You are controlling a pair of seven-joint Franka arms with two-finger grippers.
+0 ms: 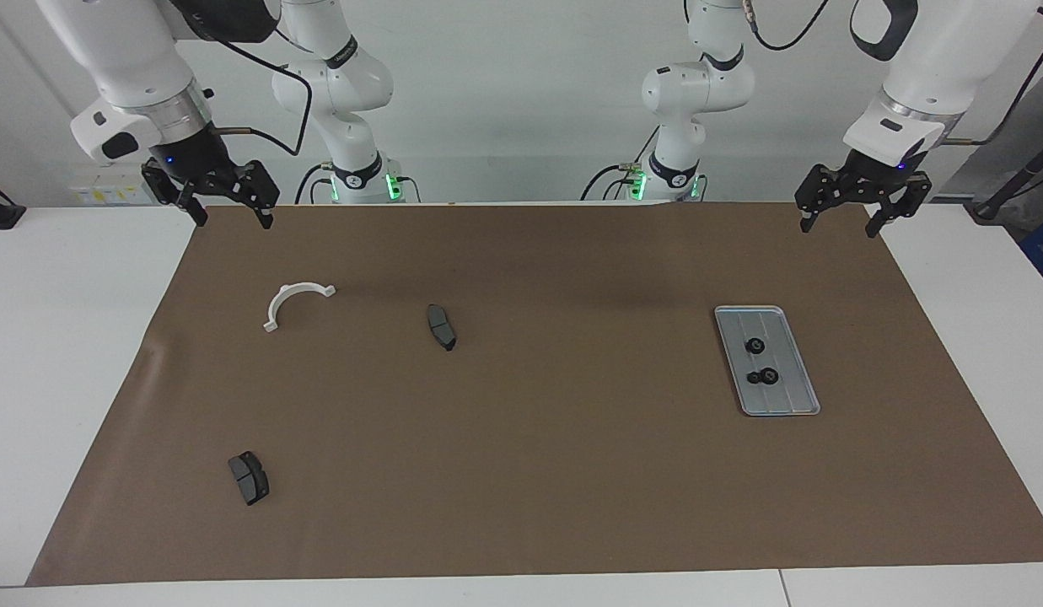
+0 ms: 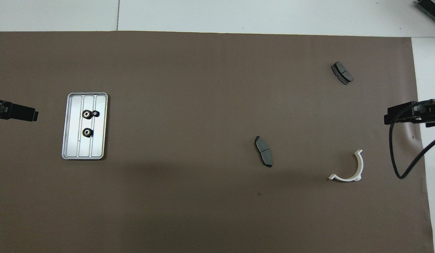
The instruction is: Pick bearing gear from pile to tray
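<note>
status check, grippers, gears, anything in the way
Left gripper and right gripper open, empty, raised at the mat's corners. Three gears in tray. Nothing blocking the tray.
</note>
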